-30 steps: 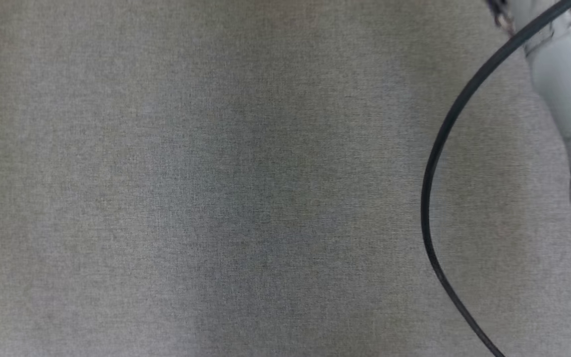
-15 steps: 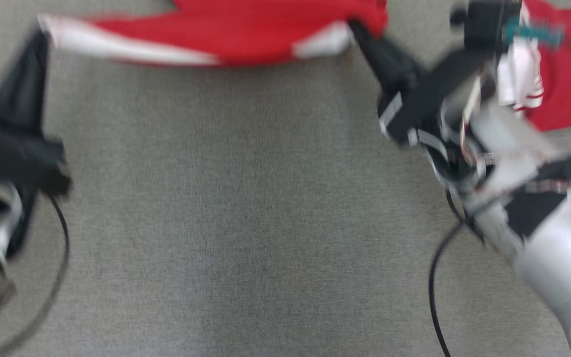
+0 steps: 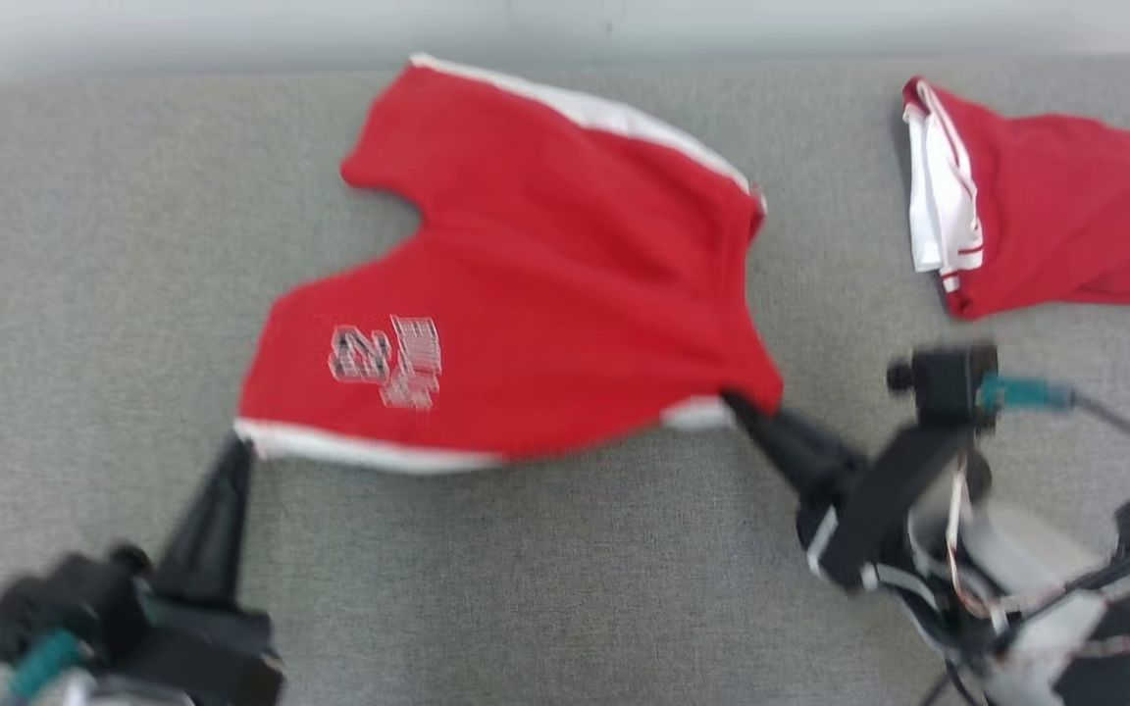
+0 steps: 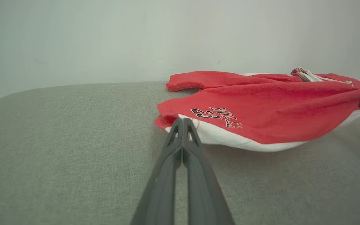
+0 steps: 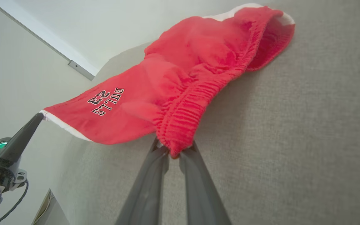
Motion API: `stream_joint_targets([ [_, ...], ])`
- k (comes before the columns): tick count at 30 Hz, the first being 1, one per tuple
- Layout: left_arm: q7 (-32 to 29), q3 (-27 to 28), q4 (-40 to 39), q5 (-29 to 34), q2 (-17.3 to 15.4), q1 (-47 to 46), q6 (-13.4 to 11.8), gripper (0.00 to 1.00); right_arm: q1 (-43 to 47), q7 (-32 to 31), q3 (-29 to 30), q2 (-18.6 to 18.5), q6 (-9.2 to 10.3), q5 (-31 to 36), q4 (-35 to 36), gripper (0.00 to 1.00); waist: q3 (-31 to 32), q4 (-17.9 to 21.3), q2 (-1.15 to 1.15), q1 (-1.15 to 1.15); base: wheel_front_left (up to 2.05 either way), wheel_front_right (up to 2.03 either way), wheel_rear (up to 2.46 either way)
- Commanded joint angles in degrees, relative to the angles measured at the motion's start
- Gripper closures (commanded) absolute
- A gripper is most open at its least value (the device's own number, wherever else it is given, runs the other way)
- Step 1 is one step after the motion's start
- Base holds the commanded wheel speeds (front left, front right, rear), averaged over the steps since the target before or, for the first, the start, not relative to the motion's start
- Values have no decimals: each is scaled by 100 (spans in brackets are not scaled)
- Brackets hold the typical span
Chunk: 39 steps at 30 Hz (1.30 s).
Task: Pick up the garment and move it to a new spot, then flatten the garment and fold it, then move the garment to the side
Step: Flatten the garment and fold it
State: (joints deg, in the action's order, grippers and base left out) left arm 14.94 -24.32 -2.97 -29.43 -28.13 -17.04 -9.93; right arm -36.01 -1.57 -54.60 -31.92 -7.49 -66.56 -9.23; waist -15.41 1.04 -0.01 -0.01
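The garment [image 3: 526, 294] is a pair of red shorts with white trim and a printed number, spread on the grey cloth-covered surface [image 3: 526, 569]. My left gripper [image 3: 241, 446] is shut on its white hem corner, as the left wrist view shows, with the gripper [image 4: 182, 120] pinching the garment [image 4: 261, 112]. My right gripper [image 3: 737, 402] is shut on the gathered waistband end. In the right wrist view that gripper [image 5: 172, 150] clamps the garment [image 5: 183, 78], and the left gripper [image 5: 37, 117] holds the other corner. The near edge hangs slightly raised between the two grips.
A second red and white garment [image 3: 1046, 216] lies folded at the far right of the surface. A pale wall [image 3: 231, 29] runs along the far edge. Dark cables [image 3: 1124, 422] trail from the right arm.
The head view has swung up from bare grey surface to the garment and both grippers, so the camera moved. Both grips look unchanged since half a second ago.
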Motion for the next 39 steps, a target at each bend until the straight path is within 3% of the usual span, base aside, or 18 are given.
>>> stream_joint_targets([
  [1,26,21,-14,80,113,236,1,100,224,-79,-19,-140,1,18,107,100,191,-45,1,1,0,0,0],
  [9,27,258,-43,444,550,1226,34,100,1451,-380,297,-541,1,-133,696,100,638,-81,1,1,0,0,0],
  [15,27,625,-229,540,761,1931,-4,100,2254,-938,550,-805,1,-202,1070,100,791,-47,1,1,0,0,0],
  [20,27,833,-368,640,882,2214,68,100,2655,-1289,823,-841,1,-246,1337,100,760,-55,1,1,0,0,0],
  [29,27,1189,-408,929,746,1942,407,100,2927,-1287,1563,-249,1,187,1874,100,563,72,1,1,0,0,0],
  [39,-456,1143,-272,1209,-13,283,1105,100,2460,-1361,2071,610,1,163,1934,100,109,539,1,1,0,0,0],
])
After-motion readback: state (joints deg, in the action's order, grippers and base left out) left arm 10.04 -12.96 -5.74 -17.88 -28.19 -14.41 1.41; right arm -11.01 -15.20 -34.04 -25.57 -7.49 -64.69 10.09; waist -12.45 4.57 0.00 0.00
